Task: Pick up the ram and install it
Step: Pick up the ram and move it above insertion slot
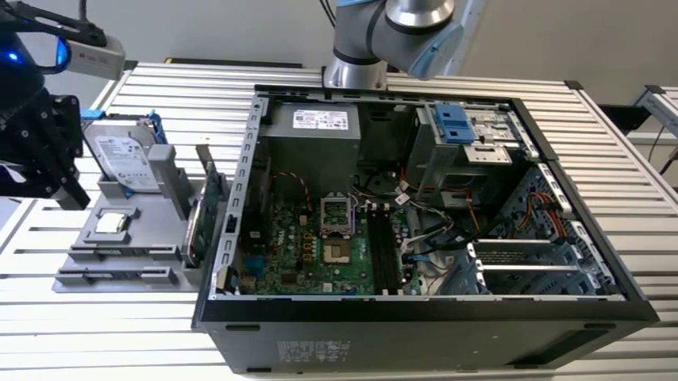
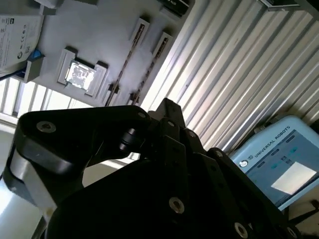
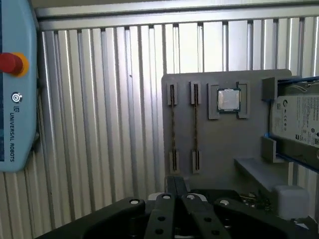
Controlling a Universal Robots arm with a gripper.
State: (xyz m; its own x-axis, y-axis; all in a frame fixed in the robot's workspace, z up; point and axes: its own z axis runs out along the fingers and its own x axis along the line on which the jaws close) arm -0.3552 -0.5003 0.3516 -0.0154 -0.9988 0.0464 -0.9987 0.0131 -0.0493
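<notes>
Two ram sticks (image 3: 172,124) sit side by side in slots on the grey holder (image 3: 224,149), just ahead of the jaws' tips and untouched. The jaws are pinched together, holding nothing, over the slatted table (image 3: 99,124). Beside the sticks, farther from the jaws, lie a processor chip (image 3: 229,100) and a hard drive (image 3: 299,124).

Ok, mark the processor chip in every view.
Exterior view: processor chip on the grey tray, at the exterior view's left, beside the hard drive.
First wrist view: processor chip between the ram sticks and the hard drive.
Second wrist view: processor chip between ram sticks and hard drive.
Shared landmark: the hard drive.
</notes>
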